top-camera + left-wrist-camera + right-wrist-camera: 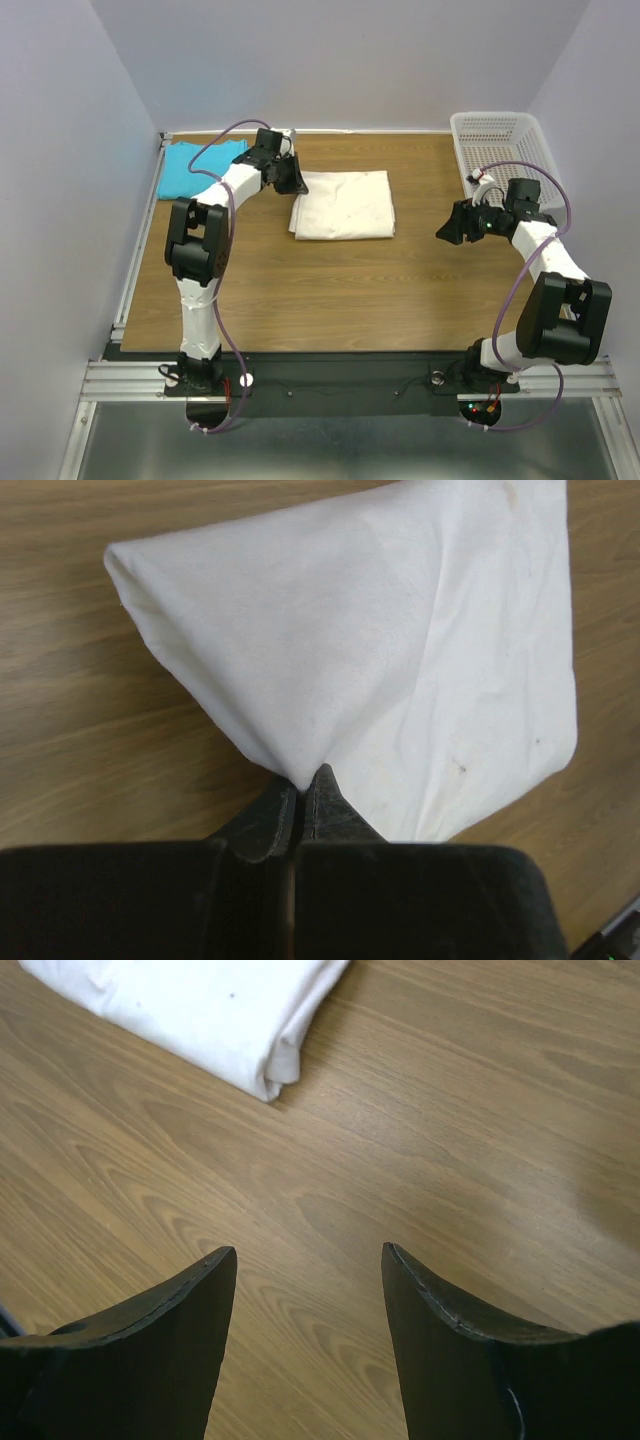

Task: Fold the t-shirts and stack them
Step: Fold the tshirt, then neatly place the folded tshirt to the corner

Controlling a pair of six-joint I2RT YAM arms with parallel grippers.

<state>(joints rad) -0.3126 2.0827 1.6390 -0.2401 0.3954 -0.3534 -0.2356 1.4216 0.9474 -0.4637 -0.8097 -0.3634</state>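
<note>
The cream t-shirt lies folded mid-table. The left tool is pinching its left edge, while the right tool hangs spread to the shirt's right. Folding looks done and stacking is probably next, which calls for a firm pinch so the layers don't spill. Only the left wrist view shows fabric peaked at the pinch. Only the top view shows the turquoise t-shirt, left of the cream one.
</note>
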